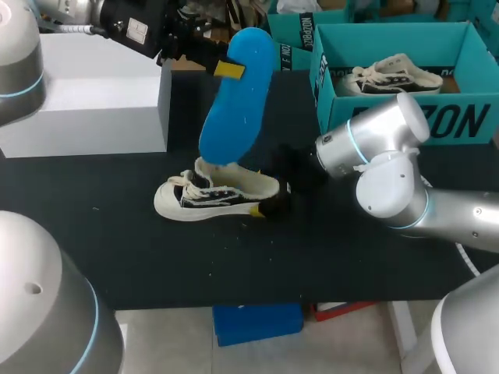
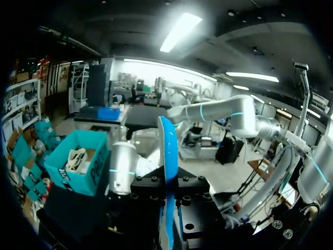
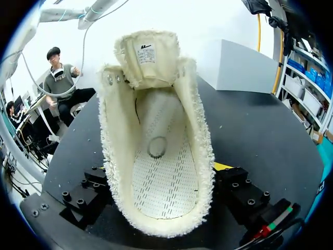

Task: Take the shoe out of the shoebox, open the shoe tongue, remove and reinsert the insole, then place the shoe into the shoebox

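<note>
Sitting in shoebox [image 1: 464,117]: second shoe [image 1: 394,75]

You've got a black surface [image 1: 234,257] here, with three things sitting right on it. A cream low-top shoe [image 1: 214,196] stands on its sole around the middle, toe pointing toward the left arm's side. A plain white box [image 1: 93,86] sits at the far left corner. The open teal shoebox [image 1: 460,121] is at the far right, well apart from the shoe.
</note>
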Robot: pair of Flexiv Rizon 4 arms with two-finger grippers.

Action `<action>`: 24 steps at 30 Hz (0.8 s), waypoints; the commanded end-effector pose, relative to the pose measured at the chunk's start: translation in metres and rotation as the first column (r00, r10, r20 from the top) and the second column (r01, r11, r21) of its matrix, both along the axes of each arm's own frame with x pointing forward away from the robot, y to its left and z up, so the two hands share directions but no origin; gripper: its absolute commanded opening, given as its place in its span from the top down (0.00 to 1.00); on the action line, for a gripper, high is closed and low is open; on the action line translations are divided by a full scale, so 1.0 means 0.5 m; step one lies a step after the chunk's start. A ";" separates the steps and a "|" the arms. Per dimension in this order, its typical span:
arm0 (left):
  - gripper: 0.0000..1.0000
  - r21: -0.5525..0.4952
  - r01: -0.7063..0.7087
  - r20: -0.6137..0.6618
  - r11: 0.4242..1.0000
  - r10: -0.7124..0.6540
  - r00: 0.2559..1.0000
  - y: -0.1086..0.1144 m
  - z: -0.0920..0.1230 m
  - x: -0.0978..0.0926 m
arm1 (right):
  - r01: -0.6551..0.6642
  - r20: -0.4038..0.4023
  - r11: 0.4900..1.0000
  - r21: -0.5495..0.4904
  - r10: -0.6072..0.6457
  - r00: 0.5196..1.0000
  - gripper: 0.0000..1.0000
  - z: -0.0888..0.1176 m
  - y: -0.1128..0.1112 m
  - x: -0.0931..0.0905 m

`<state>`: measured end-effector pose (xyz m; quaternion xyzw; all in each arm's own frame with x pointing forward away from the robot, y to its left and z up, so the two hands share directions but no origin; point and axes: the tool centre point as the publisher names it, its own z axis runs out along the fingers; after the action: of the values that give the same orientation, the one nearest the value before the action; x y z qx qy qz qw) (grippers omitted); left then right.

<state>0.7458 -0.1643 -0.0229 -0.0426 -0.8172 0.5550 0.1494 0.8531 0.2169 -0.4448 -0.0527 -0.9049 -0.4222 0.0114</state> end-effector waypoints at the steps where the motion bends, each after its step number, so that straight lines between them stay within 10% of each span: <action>1: 1.00 0.002 0.001 0.000 1.000 -0.001 1.000 -0.001 -0.002 0.000 | 0.002 0.000 1.000 -0.002 -0.002 1.000 1.00 -0.002 0.002 0.002; 24: 1.00 -0.241 -0.150 -0.203 0.959 0.101 0.974 0.013 0.106 0.024 | 0.002 0.000 1.000 -0.002 -0.002 1.000 1.00 -0.002 0.002 0.002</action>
<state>0.7651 -0.1608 0.0325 0.0340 -0.7274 0.6597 0.1858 0.8531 0.2169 -0.4448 -0.0527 -0.9049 -0.4222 0.0114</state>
